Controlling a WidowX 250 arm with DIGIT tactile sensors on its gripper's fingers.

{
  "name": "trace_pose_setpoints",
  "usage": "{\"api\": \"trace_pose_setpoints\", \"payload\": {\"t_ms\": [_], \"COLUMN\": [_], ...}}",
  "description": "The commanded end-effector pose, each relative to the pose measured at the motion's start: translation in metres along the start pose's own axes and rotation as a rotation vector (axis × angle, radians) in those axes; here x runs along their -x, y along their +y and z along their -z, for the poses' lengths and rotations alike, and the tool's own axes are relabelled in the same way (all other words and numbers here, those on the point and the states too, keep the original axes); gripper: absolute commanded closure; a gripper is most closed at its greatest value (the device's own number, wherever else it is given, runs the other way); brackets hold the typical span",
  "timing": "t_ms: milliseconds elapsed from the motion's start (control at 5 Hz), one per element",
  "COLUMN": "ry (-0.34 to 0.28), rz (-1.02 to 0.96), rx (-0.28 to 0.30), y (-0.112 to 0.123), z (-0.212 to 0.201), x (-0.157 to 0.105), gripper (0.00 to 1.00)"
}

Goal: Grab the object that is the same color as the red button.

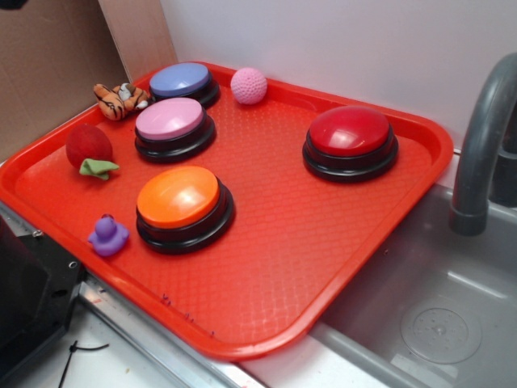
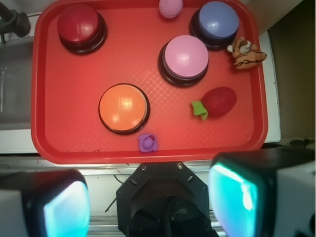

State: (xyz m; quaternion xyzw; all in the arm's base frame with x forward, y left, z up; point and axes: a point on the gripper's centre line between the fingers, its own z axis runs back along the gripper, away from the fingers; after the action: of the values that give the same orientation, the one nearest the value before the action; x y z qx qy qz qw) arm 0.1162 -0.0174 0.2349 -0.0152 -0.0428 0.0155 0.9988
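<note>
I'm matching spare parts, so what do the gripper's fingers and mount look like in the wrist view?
The gripper has two chunky fingers with black bodies, pale grey outer sides and glossy pads that glow turquoise. Between them sits a black angular mount with small screws on top. No markings are legible; any cable is too dark to confirm.

The gripper point(image 2: 150, 205) hangs high over the near edge of the tray point(image 2: 49, 148), looking straight down from the wrist view. Its two fingers point(image 2: 237, 192) sit wide apart at the bottom corners of that view, holding nothing and touching nothing. In the exterior view I can make out only dark bits of the arm, at the left edge and the top left corner.
</note>
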Motion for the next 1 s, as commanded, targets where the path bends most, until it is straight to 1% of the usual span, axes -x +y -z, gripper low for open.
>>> {"api": "trace_pose_setpoints", "payload": {"t_ms": [0, 200, 400, 600, 800], "ry": [0.000, -0.025, -0.076, -0.134, -0.185], "rz": [0.000, -0.209, -0.383, -0.580, -0.734], "rx": [0.000, 0.028, 0.066, 0.065, 0.017], "y": [0.000, 0.019, 0.040, 0.065, 0.087], "z": [0.000, 0.012, 0.029, 0.055, 0.079], "x": [0.000, -0.004, -0.007, -0.010, -0.016], "gripper": [0.00, 0.00, 0.00, 0.00, 0.00]}}
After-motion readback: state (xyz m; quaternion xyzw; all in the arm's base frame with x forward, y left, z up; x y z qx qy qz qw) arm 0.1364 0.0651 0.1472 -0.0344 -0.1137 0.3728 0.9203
